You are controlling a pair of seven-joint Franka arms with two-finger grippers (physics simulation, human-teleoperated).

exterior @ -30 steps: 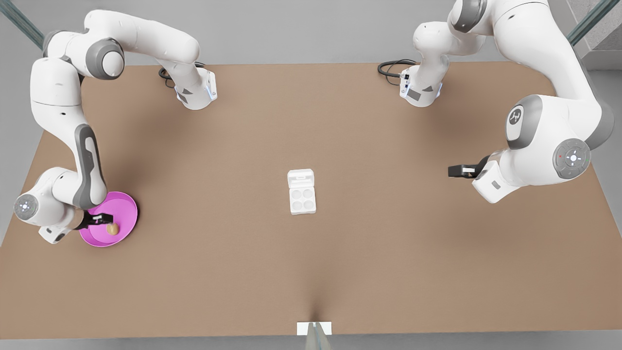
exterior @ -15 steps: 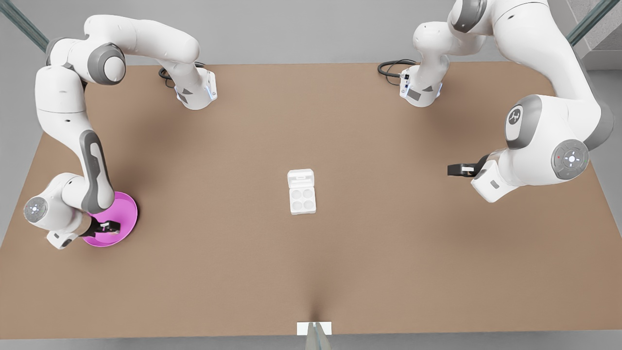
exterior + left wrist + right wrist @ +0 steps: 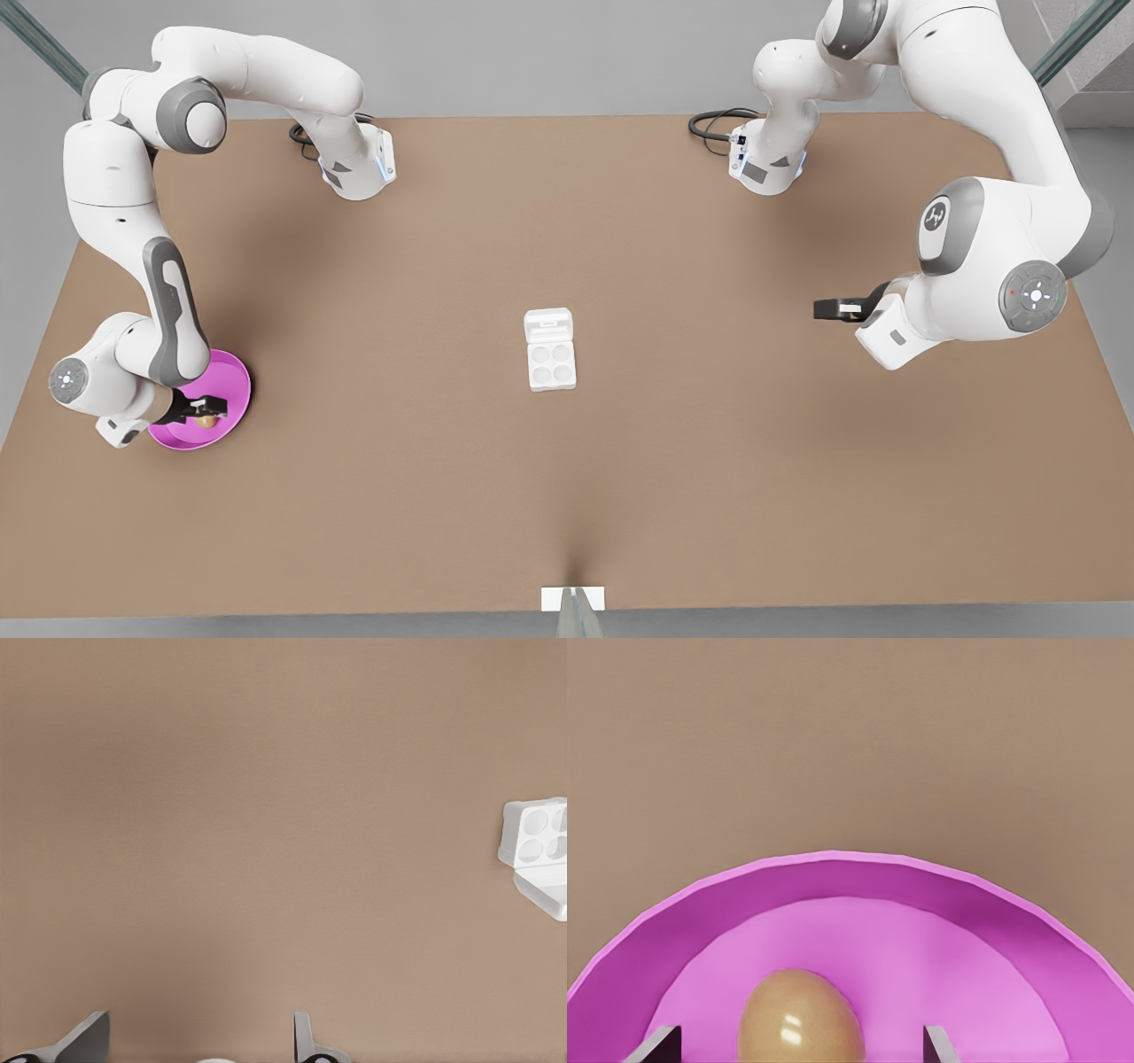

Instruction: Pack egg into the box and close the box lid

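Brown desk (image 3: 620, 478) carries the white box (image 3: 550, 365) near its middle, box lid (image 3: 548, 324) lying open, all four cups bare. Well apart from the box, pink plate (image 3: 232, 383) holds the egg (image 3: 801, 1024); right pincer (image 3: 209, 409) spread, straddling the egg, not gripping. Left pincer (image 3: 828, 308) waits released, far side of the box from the plate.
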